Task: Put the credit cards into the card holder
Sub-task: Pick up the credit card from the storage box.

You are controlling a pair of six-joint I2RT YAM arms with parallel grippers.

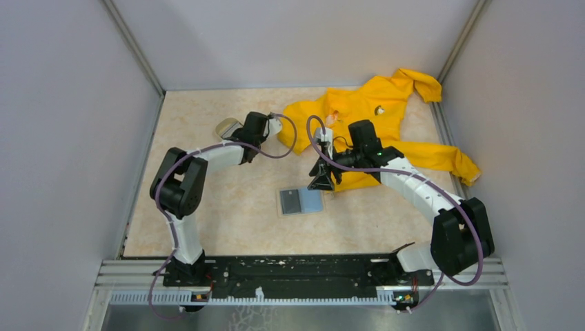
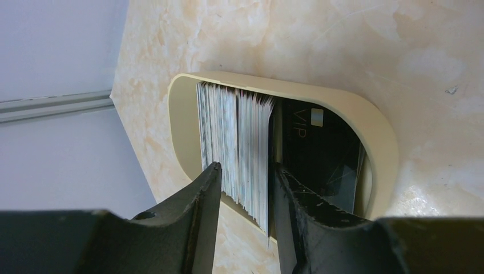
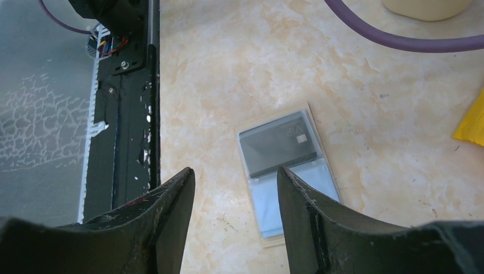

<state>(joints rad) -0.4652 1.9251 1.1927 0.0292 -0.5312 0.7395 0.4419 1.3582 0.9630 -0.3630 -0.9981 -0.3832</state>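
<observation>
Two credit cards lie flat side by side on a clear sheet [image 1: 282, 204] mid-table, one dark grey [image 1: 291, 201] and one light blue [image 1: 312, 200]. The right wrist view shows the dark grey card [image 3: 278, 142] lying next to the light blue one [image 3: 268, 205]. My right gripper [image 1: 322, 181] [image 3: 235, 171] hovers open and empty just beside them. The beige oval card holder [image 1: 225, 127] [image 2: 365, 114] stands at the far left, holding an upright stack of pale cards [image 2: 234, 125] and a black VIP card [image 2: 319, 142]. My left gripper [image 1: 238, 129] [image 2: 247, 171] is open, its fingers straddling part of that stack.
A crumpled yellow garment [image 1: 386, 110] covers the far right of the table, under and behind the right arm. Grey walls [image 1: 69, 138] close in both sides and the back. The black base rail [image 3: 122, 114] runs along the near edge.
</observation>
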